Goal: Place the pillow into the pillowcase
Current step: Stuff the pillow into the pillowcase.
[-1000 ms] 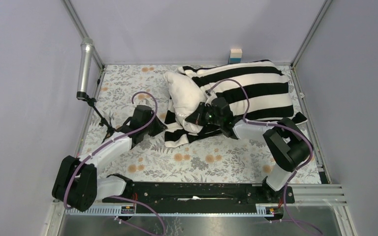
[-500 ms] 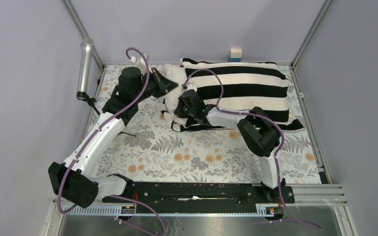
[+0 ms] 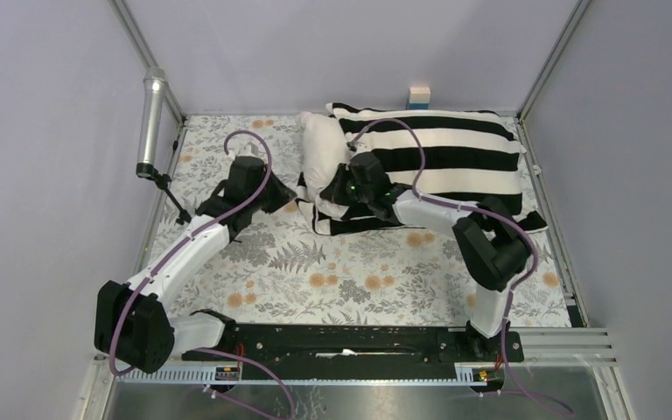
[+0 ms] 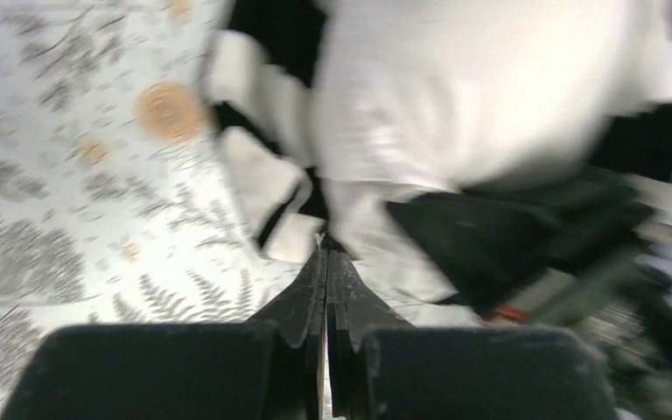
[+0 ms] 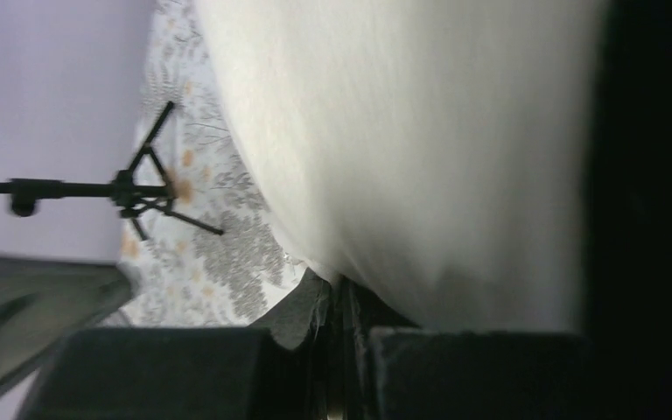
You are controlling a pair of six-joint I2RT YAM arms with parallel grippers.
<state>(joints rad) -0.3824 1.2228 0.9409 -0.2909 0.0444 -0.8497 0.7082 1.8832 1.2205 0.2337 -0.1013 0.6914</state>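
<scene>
Judging progress: mostly in. Large plump cream fabric pillow (image 3: 318, 153) sits for most of its length inside the limp fabric pillowcase with wide black and white stripes (image 3: 442, 162). The case lies filled out along the far right part of the floral-printed table covering (image 3: 315, 271). Only the pillow's left end pokes out of the case mouth, a bare rounded cream lump left of the stripes. Case hem is bunched and rumpled under and in front of that end, with its near-left corner folded flat on the covering.

Left gripper (image 4: 325, 254): fingers pressed together, nothing visible between them. Tips are just beside the rumpled striped hem below the exposed pillow end. Contact unclear, since the left wrist view is blurred.

Right gripper (image 5: 341, 293): fingers together too, tips up against the cream pillow fabric at the mouth, dark cloth alongside. Can't tell whether a fold of cloth is pinched between them. From above, this gripper sits at the near side of the mouth, and the left one is just left of the case's corner.

Done, by my read: the bulk of the insertion. Left to do: get the hem over the exposed end, or push that end in, then straighten the crumpled opening so no cream shows.
</scene>
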